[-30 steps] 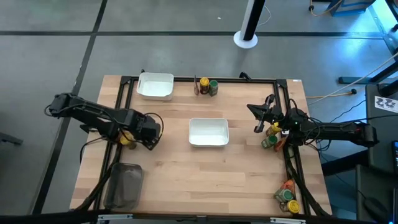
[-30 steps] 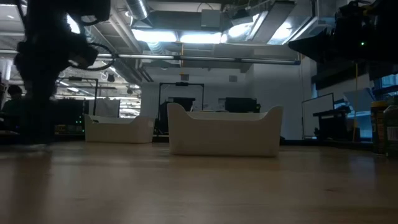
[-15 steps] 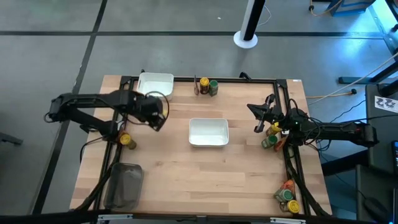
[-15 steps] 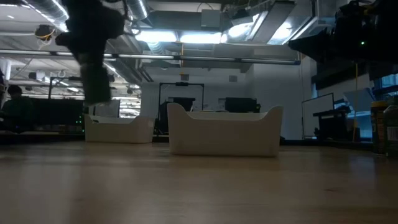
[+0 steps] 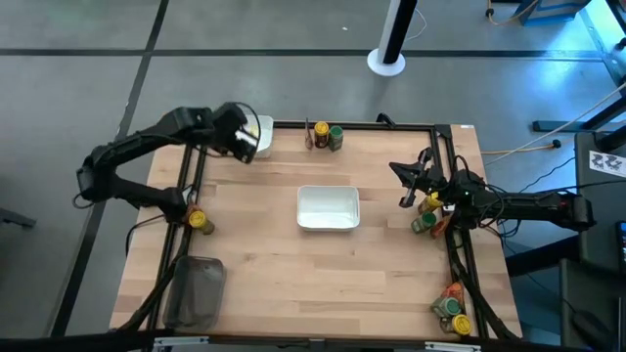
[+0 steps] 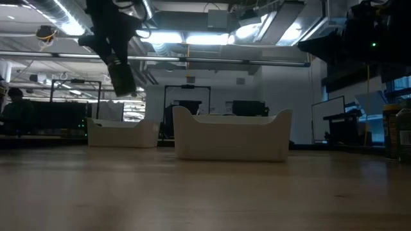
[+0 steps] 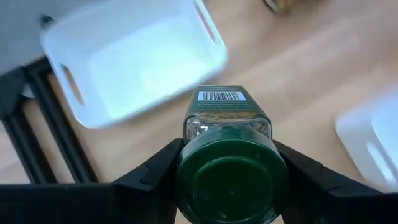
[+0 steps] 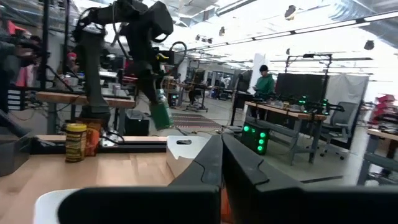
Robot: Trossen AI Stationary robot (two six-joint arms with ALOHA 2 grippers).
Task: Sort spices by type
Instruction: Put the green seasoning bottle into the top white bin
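My left gripper [image 5: 241, 137] is shut on a small jar with a green lid [image 7: 227, 143] and hangs above the far-left white tray [image 5: 256, 147]; the low view shows it raised [image 6: 121, 70]. My right gripper [image 5: 409, 186] is shut and waits by the table's right edge, next to a cluster of jars and a packet [image 5: 427, 217]. One yellow-lidded jar [image 5: 199, 220] stands at the left edge. Two jars [image 5: 328, 135] stand at the far edge, and more spices [image 5: 452, 311] lie in the near right corner. My left gripper pinches the jar at its green lid end [image 7: 227, 186], one finger [image 7: 155, 177] on each side of the lid. The jar is lifted clear, and its glass body [image 7: 227, 112] points away from the wrist. In the right wrist view it hangs tilted below the fingers [image 8: 160, 115].
A second white tray [image 5: 328, 223] sits at the table's middle. The clear grey tub [image 5: 196, 291] lies at the near left corner. A black frame [image 5: 293, 124] borders the table. People and benches show in the room behind.
My left gripper has risen from the table's left edge beside the yellow-lidded jar and swung toward the far edge, carrying the green-lidded jar. It now hangs over the far-left tray. The yellow-lidded jar stayed in place.
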